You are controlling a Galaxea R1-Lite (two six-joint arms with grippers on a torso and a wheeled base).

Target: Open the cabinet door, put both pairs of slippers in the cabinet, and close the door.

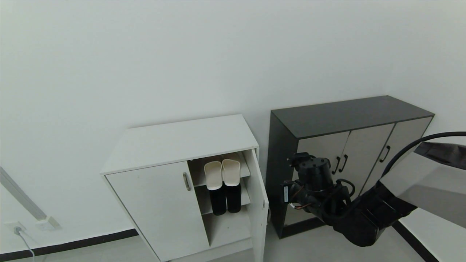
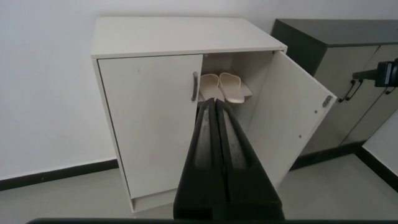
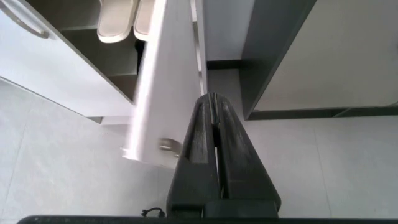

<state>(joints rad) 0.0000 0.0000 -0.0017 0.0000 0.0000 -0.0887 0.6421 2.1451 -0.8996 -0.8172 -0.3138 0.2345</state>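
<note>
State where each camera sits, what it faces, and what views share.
Head view: on the head, looking down at the white cabinet; right arm shows.
Left wrist view: behind the shut left hand, facing the cabinet front.
Right wrist view: behind the shut right hand, facing the open door edge-on.
All share the white slippers.

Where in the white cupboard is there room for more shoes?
The bottom compartment, between the closed door and the open door, is bare. The two shelves above it are crowded: black slippers, then white slippers on top.

White cabinet (image 1: pixel 156 196) matt laminate, handle (image 1: pixel 186 181) brushed metal, cream slippers (image 1: pixel 231 173) smooth plastic, dark cabinet (image 1: pixel 346 112) w/ matt top.
</note>
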